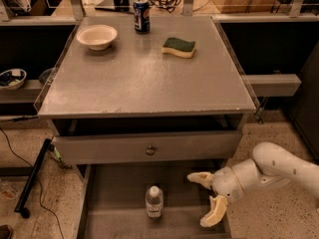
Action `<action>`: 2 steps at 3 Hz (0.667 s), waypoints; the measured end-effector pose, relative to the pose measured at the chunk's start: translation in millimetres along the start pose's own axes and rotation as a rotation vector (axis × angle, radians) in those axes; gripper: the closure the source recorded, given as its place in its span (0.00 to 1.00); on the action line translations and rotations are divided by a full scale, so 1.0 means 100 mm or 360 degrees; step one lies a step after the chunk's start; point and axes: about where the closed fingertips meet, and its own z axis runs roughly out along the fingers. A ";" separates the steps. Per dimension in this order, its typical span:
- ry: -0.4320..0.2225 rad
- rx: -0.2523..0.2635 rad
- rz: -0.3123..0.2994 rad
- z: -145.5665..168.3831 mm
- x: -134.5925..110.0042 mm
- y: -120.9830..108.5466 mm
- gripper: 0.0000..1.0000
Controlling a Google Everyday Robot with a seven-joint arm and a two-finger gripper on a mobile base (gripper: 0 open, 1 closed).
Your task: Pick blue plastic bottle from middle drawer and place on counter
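Bottle [154,202] stands upright on the bare floor of the drawer [114,193], white cap on top and label facing you. It sits near the middle of the drawer's width, below and just in front of the knob [150,150] on the drawer front [99,148] above it. Nothing touches it.

Your gripper [196,200] is inside the drawer's right half, to the right of the bottle and clearly apart from it. Its two pale fingers are spread wide: the upper one [199,178] points left toward the bottle's cap height, and the lower one [214,215] angles down toward the drawer floor. It holds nothing. The white arm [279,171] reaches in from the right edge, crossing over the drawer's right wall.

Above, the counter [144,78] carries three things, all toward its far side. You have a pale bowl [97,36] at the far left, a dark blue can [141,16] upright at the far edge near the centre, and a green-topped yellow sponge [179,47] lying flat to the right of the can. The three are well apart from one another.

On the shelf to the left of the counter sits a second bowl [12,77], and a black bar [32,178] lies on the speckled ground beside the drawer's left side.
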 end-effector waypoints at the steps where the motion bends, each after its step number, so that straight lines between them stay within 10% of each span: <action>1: -0.0001 0.0000 0.0000 0.00 0.00 0.00 0.00; 2: -0.0048 -0.0002 0.0021 0.16 0.09 -0.07 0.00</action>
